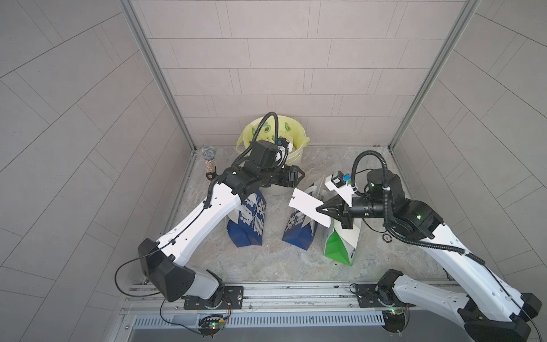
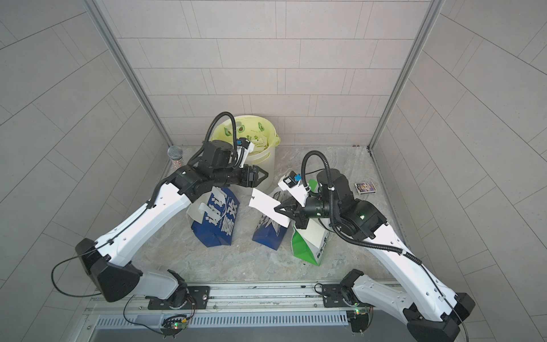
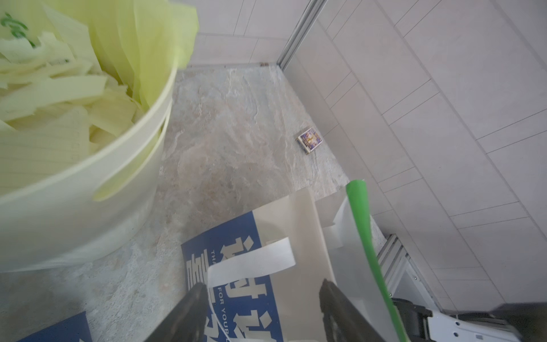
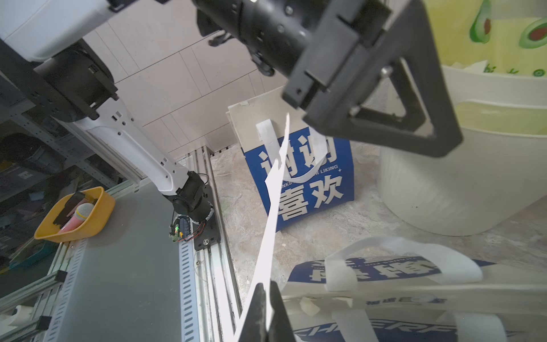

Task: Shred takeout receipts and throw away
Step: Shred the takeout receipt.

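The takeout receipt is held in the air above the middle blue bag. The right gripper pinches it at one end, jaws pressed flat on the paper. That end is partly hidden under the fingers. In both top views the sheet is glared to plain white, so no print can be read.

The right wrist view shows the receipt nearly edge-on: a thin strip with a stepped, ragged free end. The left gripper hangs just beside that free end, jaws spread and empty, as its own wrist view shows.

Behind it stands the round white bin, lined with yellow-green film and holding cut paper strips.

A small printed box shows in a top view and the left wrist view; elsewhere the right arm covers it.
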You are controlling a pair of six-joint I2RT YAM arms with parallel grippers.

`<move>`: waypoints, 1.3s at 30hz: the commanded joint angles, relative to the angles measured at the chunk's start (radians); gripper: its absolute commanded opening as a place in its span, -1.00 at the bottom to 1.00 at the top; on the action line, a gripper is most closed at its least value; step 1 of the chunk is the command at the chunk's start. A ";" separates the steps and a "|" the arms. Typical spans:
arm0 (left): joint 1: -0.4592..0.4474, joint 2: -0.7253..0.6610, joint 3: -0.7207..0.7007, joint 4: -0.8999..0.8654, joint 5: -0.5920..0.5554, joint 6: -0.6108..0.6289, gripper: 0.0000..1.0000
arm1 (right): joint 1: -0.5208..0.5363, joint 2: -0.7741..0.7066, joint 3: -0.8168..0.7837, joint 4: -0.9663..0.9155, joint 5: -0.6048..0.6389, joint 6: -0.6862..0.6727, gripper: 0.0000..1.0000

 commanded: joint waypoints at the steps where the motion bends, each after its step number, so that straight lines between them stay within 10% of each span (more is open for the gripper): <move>1: 0.028 -0.073 0.056 0.040 0.008 0.011 0.42 | -0.035 -0.011 -0.004 0.072 -0.028 0.010 -1.00; 15: 0.083 -0.100 -0.059 0.448 0.532 -0.263 0.65 | -0.073 0.020 0.015 0.334 -0.121 0.167 -1.00; 22: 0.082 -0.107 -0.107 0.582 0.630 -0.328 0.13 | -0.074 0.055 -0.007 0.520 -0.135 0.329 -1.00; 30: 0.083 -0.097 -0.106 0.605 0.636 -0.369 -1.00 | -0.074 0.091 0.012 0.533 -0.137 0.359 -1.00; 34: 0.084 -0.105 -0.096 0.527 0.556 -0.318 -1.00 | -0.074 0.092 0.031 0.480 -0.072 0.315 -1.00; 39: 0.083 -0.092 0.001 0.163 0.137 -0.230 -1.00 | -0.027 0.070 0.087 0.287 0.228 0.030 -1.00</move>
